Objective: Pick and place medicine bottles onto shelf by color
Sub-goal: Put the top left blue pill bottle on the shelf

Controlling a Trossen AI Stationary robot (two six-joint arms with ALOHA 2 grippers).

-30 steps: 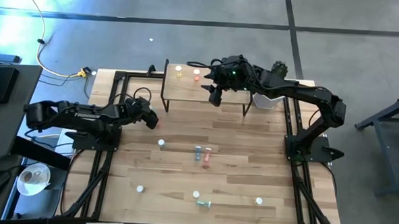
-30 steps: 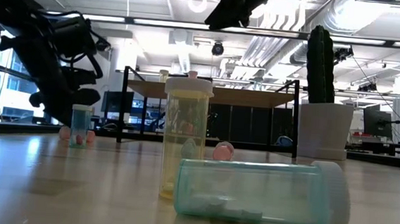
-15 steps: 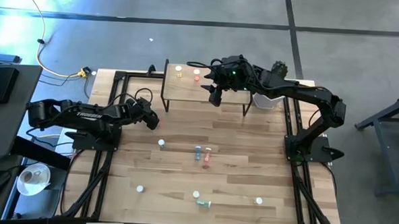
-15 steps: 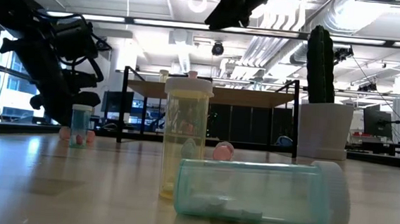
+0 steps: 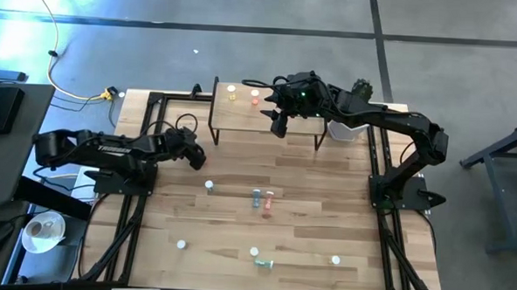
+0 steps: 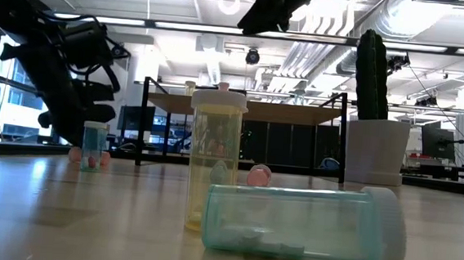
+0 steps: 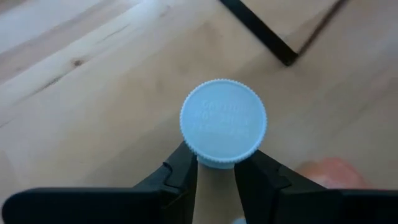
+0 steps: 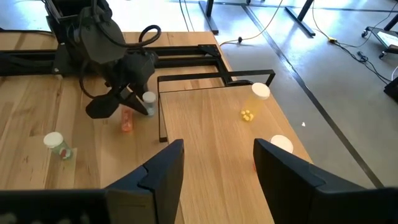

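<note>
My left gripper (image 5: 197,157) sits low over the table's left part, shut on a small medicine bottle (image 7: 222,122) with a white ribbed cap. The same bottle (image 8: 148,101) stands upright beside a lying pink bottle (image 8: 126,121). My right gripper (image 8: 214,171) hovers open above the shelf (image 5: 269,112), holding nothing. A yellow bottle (image 5: 232,93) and a pink one (image 5: 254,97) are on the shelf's far left part. Several more bottles are scattered on the table, among them an upright yellow one (image 6: 213,165) and a green one lying on its side (image 6: 303,225). My left gripper pinches the bottle's body just under the cap (image 7: 215,167) between its two fingers, one on each side. The fingers (image 7: 180,174) slant down at it from the table's left side. The bottle stands upright; the fingers hide its base in the wrist view.
A white pot with a tall cactus (image 6: 374,148) stands at the shelf's right end. A blue bottle (image 5: 256,197) and a pink bottle (image 5: 268,200) lie mid-table, and white-capped ones (image 5: 209,185) (image 5: 182,243) (image 5: 335,260) stand apart. Bare wood lies between them.
My left gripper has shut on the white-capped bottle without shifting its place. The bottle has stayed where it stood.
</note>
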